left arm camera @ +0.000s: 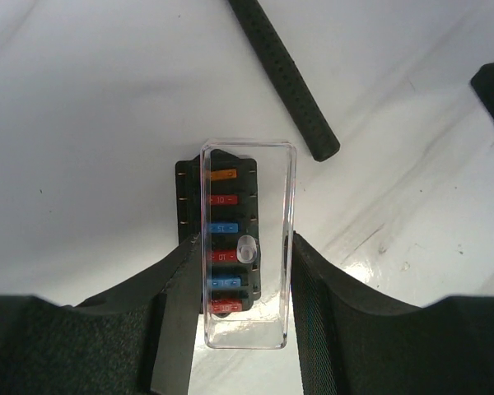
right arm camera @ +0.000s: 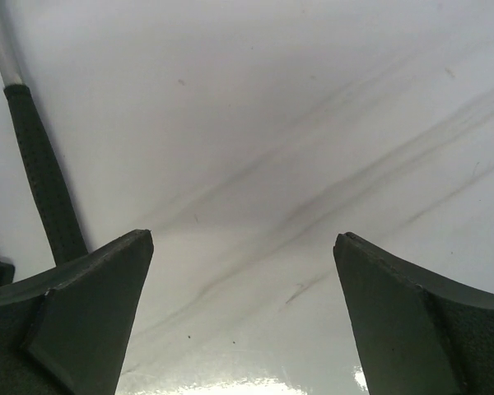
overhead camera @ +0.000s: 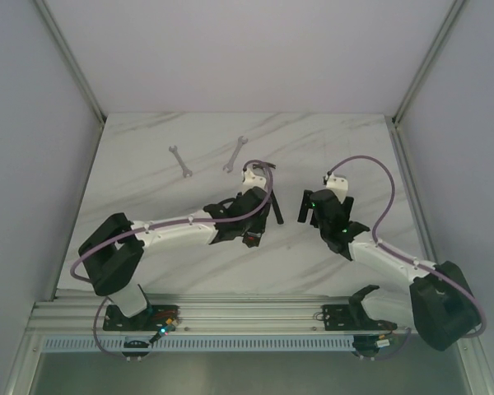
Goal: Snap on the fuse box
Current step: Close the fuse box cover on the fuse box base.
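At frame centre, the left hand (left arm camera: 244, 276) is clamped on the clear rectangular plastic cover (left arm camera: 272, 189), holding it over the small black plastic fuse box (left arm camera: 189, 196) on the white marbled tabletop (left arm camera: 82, 123) for snap-fit alignment, while the right hand (right arm camera: 243, 243) has its fingers spread apart.

Clear plastic cover (left arm camera: 248, 333), glossy marbled table (left arm camera: 90, 99)

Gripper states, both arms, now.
Left gripper: closed on the clear cover, which sits over the fuse box.
Right gripper: open, holding nothing.
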{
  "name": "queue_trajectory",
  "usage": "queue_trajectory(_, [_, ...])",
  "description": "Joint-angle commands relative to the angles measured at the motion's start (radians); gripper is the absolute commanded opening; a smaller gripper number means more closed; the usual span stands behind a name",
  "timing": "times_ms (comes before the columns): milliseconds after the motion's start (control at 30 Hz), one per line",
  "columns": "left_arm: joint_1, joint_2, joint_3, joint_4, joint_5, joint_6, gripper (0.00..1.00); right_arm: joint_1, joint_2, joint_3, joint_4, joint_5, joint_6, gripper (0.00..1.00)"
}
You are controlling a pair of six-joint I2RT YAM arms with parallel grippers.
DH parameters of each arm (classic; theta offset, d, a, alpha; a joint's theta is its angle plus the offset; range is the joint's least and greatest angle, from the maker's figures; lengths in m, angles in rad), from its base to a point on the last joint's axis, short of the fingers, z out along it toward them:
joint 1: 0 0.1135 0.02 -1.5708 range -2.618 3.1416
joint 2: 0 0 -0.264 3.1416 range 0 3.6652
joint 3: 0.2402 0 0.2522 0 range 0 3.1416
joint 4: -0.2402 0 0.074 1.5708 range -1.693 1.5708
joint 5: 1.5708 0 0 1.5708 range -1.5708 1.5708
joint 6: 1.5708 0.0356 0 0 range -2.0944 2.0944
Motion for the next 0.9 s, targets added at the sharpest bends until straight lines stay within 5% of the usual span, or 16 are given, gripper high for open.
queue_trajectory(0, [-0.017,0.043,0.037,-0.069,-0.071,-0.049,0.48,-0.003,-0.022,-0.014,0.049,0.078,0.038,0.99])
queue_trajectory(867, [-0.012,0.119,0.114,-0.169,-0.057,0.006,0.51,-0.004,0.014,-0.001,0.059,0.026,0.019,0.99])
